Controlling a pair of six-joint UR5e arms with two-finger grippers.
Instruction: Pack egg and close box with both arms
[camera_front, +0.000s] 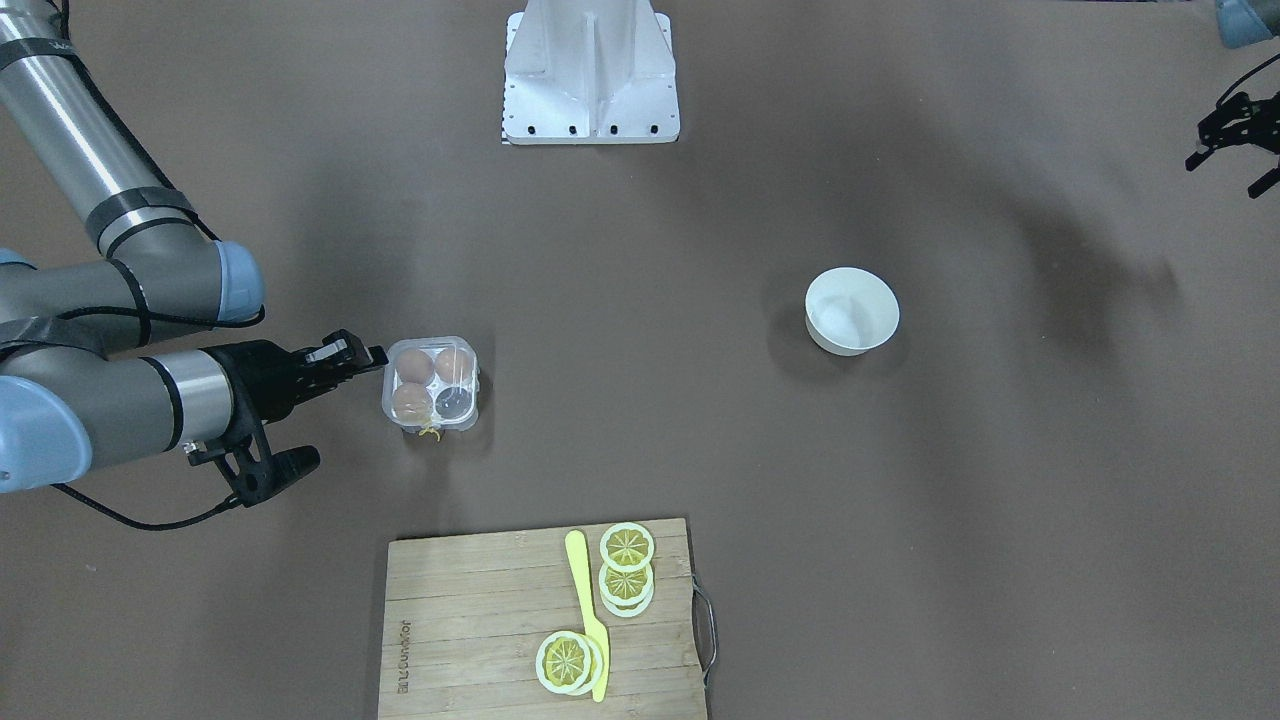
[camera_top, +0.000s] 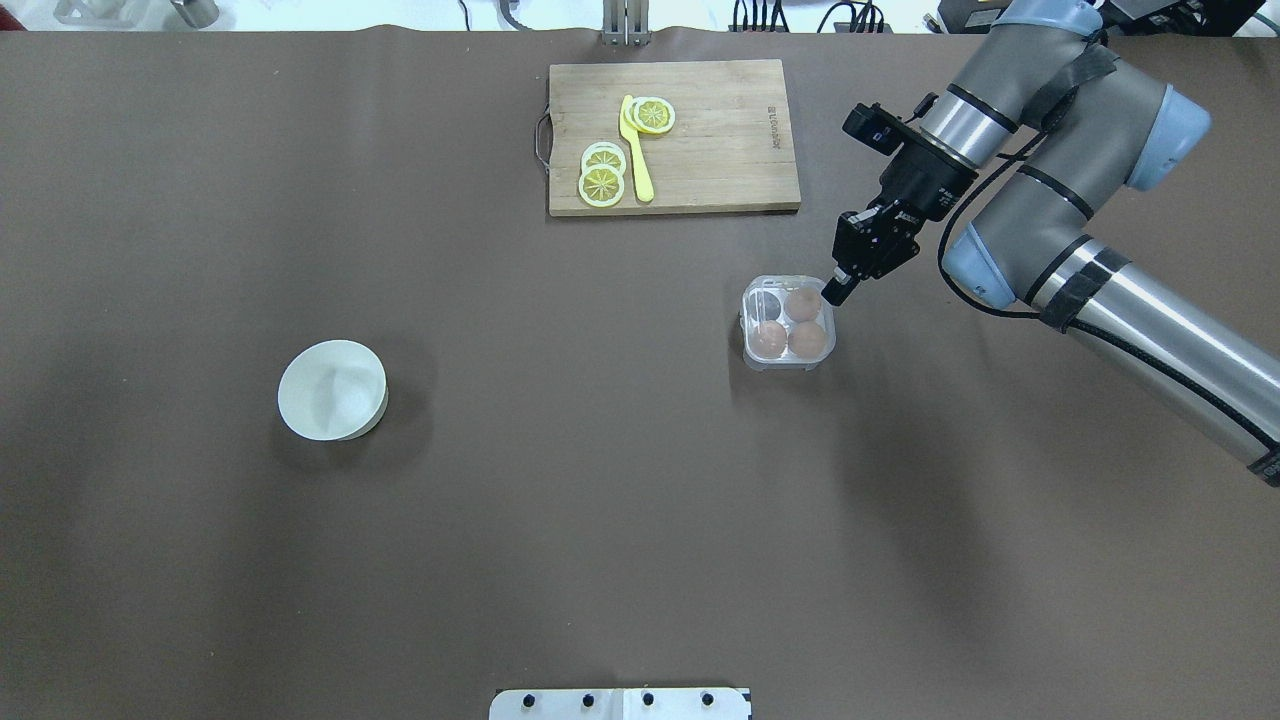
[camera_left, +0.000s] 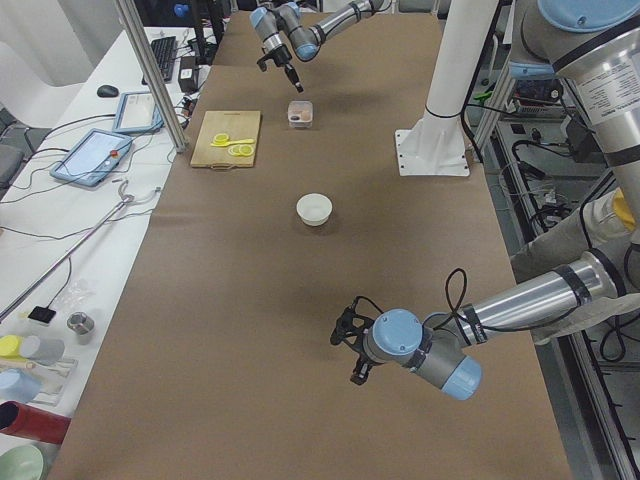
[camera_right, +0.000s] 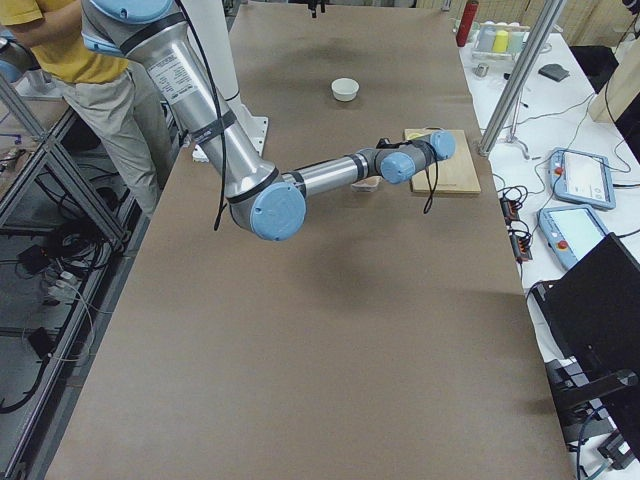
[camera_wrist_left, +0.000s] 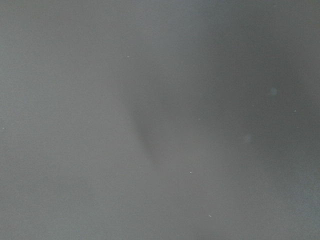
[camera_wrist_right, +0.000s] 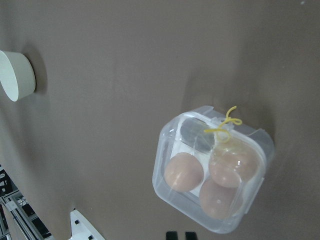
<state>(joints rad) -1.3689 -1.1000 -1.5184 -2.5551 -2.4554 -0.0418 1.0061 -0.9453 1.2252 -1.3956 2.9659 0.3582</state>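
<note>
Box: sits on the table at the robot's right side, between the white stand and the cutting board, well apart from the white bowl.

Progress: three eggs are seated in the cups, namely egg, a second and a third. The fourth cup is dark and vacant. The bowl shows no egg inside. In the right wrist view the clear lid appears to be down over the tray, with the yellow string lying on top at one edge. I judge the packing done and the closing at or near its end. What may remain is pressing the clasp home.

Right gripper: at the box's edge on the robot's right side, tips raised above the rim. Fingertips are close together with nothing between them.

Left gripper: far off at the table's other end, clear of everything. Its jaws are apart. It is small and cut by the frame edge in the front view, and its wrist camera gives only blurred table.

Not resolved:
- Whether the clasp has actually caught.
- In the exterior right view the arm covers the box.
</note>
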